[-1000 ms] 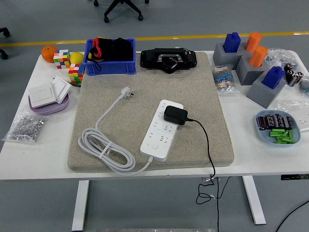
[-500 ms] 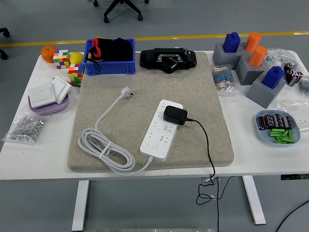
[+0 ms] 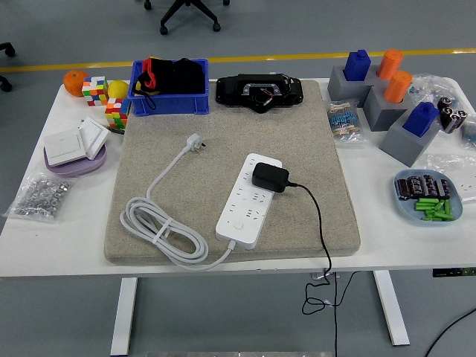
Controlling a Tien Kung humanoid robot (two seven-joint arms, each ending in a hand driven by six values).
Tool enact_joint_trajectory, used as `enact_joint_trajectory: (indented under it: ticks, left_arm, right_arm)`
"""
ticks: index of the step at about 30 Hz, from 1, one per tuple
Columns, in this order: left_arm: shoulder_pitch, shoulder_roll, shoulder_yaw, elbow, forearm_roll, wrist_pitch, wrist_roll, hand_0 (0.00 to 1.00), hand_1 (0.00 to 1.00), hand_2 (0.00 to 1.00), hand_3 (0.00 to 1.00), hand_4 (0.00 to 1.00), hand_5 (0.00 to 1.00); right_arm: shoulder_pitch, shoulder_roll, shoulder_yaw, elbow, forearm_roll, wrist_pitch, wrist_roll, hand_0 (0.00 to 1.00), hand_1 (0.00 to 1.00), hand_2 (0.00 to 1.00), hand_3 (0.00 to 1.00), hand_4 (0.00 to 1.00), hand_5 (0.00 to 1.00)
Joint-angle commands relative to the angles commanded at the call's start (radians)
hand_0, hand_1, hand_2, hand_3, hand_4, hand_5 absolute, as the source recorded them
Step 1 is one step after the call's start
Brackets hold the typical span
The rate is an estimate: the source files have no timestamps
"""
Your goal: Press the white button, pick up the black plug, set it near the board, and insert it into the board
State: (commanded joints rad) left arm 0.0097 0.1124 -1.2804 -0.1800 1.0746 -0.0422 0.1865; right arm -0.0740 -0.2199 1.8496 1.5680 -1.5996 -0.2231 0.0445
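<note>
Here, no robot hand is showing, so we cannot tell whether either is open or closed, nor which is nearer. Nearest us, the white power strip (image 3: 249, 201) is lying on a grey mat (image 3: 327, 149), its long axis running from near-left to far-right, with the white button (image 3: 239, 223) at its near end. The black plug (image 3: 270, 177) is sitting on the strip's far end, its cord (image 3: 318, 223) trailing off the tabletop's (image 3: 59, 245) near edge. Bare mat is lying open on the right.
</note>
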Motion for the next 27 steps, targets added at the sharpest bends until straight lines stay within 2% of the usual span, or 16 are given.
enact_joint_trajectory:
  ticks: [9,27]
  left_arm:
    - [-0.008,-0.005,0.017,0.0,-0.017,-0.001,-0.004,0.707,0.666,0.586,0.679,0.661,0.267]
    - [0.016,0.003,-0.032,0.0,0.029,0.001,0.015,0.707,0.666,0.586,0.681,0.661,0.266]
  right_arm:
    - [-0.004,-0.001,0.025,0.009,-0.003,0.009,-0.007,0.883,0.786,0.755,0.751,0.926,0.765]
    - [-0.023,0.006,0.028,0.009,0.0,0.037,-0.02,0.872,0.78,0.751,0.747,0.919,0.725]
